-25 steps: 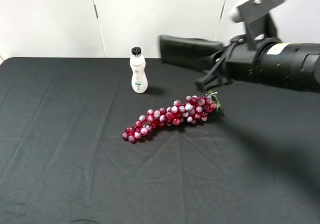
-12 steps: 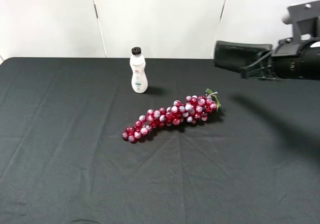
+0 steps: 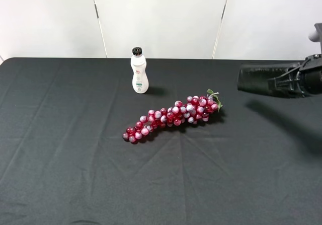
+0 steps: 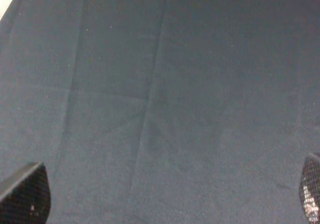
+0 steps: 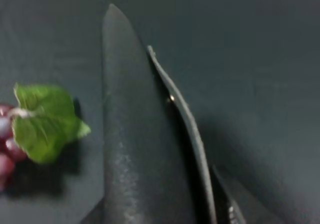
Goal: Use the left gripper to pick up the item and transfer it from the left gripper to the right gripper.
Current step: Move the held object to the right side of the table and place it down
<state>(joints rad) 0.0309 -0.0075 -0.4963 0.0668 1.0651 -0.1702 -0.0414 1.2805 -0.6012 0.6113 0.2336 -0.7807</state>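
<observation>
Exterior high view: the black case (image 3: pixel 262 78) was held in the air at the far right of the scene, clear of the black tablecloth (image 3: pixel 75 159), with the right gripper (image 3: pixel 297 81) clamped on its right end.
Right wrist view: the case (image 5: pixel 135 149) ran lengthwise out from between the fingers, its own thin edge running along its side; a green leaf (image 5: pixel 45 121) of the grape bunch lay on the cloth below.
Left gripper: its two fingertips (image 4: pixel 27 194) sat wide apart at the corners of the left wrist view, spread and empty, with only bare cloth between them; this arm did not show in the exterior high view.
Progress: judged from the frames, pickup and handover looked done, since the case was with the right arm and the left held nothing; little seemed left.
Bystanders: the grape bunch (image 3: pixel 173 115) lay mid-table, left of and nearer than the case; the white bottle (image 3: pixel 139 71) stood farther left, well apart.
</observation>
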